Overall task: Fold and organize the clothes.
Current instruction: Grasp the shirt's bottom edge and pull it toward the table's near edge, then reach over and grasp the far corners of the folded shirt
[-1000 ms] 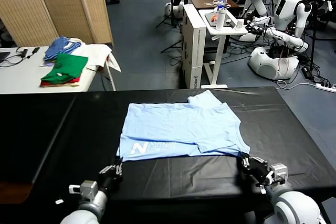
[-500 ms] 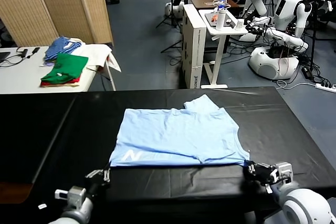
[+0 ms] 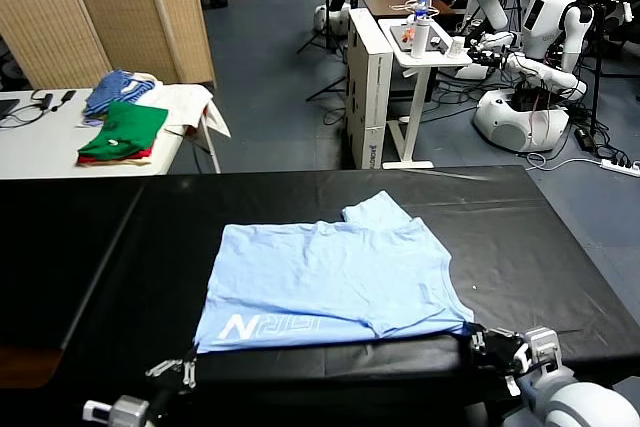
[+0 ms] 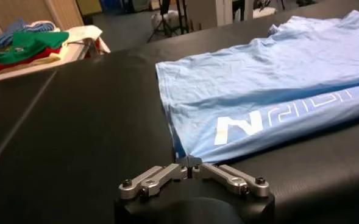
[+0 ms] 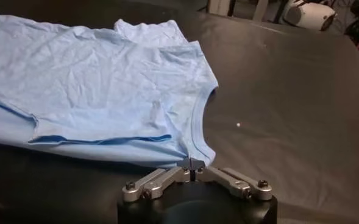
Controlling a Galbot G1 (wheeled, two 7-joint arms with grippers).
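The pale sky-blue T-shirt (image 3: 330,282) lies folded on the black table (image 3: 520,237), white lettering along its near edge. My left gripper (image 3: 190,365) is shut on the shirt's near left corner at the table's front edge; in the left wrist view (image 4: 189,167) the cloth (image 4: 258,91) runs from the closed jaws. My right gripper (image 3: 478,337) is opening at the near right corner; the right wrist view (image 5: 192,164) shows the shirt (image 5: 94,91) at its jaws.
A side table (image 3: 40,142) at the far left holds green and red folded garments (image 3: 125,132) and a blue striped cloth (image 3: 115,87). A white cart (image 3: 385,77) and other robots (image 3: 545,37) stand beyond the table's far edge.
Both grippers have pulled back toward the table's front edge, dragging the shirt nearer and a little to the left. The lettering now shows more fully.
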